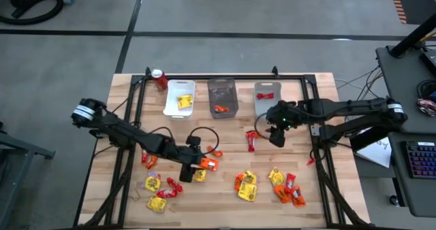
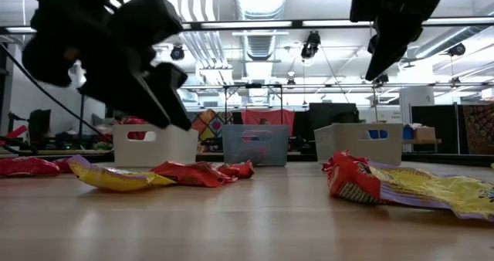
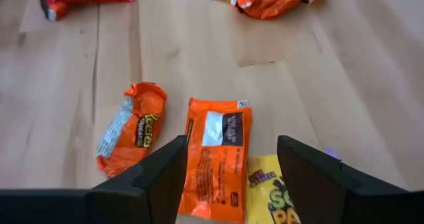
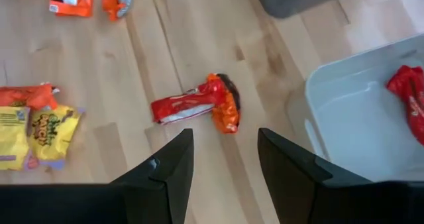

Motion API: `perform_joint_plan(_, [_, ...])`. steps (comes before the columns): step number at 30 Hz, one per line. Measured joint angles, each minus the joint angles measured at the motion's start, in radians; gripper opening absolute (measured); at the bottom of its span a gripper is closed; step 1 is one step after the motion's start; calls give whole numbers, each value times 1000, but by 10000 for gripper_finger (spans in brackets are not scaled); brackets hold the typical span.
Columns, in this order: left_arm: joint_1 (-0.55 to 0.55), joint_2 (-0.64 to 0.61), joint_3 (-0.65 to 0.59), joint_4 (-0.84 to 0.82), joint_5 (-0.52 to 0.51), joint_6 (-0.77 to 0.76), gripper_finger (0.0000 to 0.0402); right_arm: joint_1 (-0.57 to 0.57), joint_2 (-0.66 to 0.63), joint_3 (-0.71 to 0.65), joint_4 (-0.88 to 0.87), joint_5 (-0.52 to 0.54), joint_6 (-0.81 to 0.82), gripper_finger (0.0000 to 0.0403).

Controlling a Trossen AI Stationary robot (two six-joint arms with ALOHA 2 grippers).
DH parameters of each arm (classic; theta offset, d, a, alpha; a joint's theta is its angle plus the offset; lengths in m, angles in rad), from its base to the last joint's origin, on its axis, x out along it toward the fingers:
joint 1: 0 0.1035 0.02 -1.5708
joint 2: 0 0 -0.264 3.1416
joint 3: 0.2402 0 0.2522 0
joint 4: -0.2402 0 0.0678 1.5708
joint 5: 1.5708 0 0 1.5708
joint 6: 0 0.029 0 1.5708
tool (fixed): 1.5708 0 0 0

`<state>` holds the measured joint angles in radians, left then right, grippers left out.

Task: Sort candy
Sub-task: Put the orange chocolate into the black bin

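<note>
Currently the left gripper (image 3: 228, 177) hangs half open over the wooden table (image 1: 225, 145), holding nothing. An orange packet (image 3: 215, 158) lies flat between its spread fingers (image 3: 156, 181), label side down, not touched. A second, crumpled orange packet (image 3: 129, 134) sits just beside it, outside the jaws, and a yellow packet (image 3: 275, 194) peeks out by the other finger.

The right gripper (image 4: 222, 168) is also open and empty (hovering near the grey bin (image 4: 361, 118)). A red and an orange packet (image 4: 199, 105) lie just ahead of its fingertips, not between them. One red packet (image 4: 407, 91) lies inside that bin.

From above, more candy (image 1: 269, 186) is scattered along the table's near edge, three bins (image 1: 221, 97) line the far edge, and a soda can (image 1: 160, 79) stands by the white bin.
</note>
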<state>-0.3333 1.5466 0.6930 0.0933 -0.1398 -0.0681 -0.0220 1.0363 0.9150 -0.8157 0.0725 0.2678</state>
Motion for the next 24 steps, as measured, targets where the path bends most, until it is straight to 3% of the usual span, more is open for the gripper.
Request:
perform_joint_plan(15, [-6, 164, 0, 93, 10, -66, 177, 40, 12, -3, 50, 9, 25, 160])
perform_joint_plan(19, [-6, 166, 0, 88, -19, -74, 142, 40, 13, -3, 54, 9, 28, 157])
perform_joint_plan(24, [-6, 164, 1, 83, -23, -74, 66, 40, 14, -3, 74, 9, 28, 158])
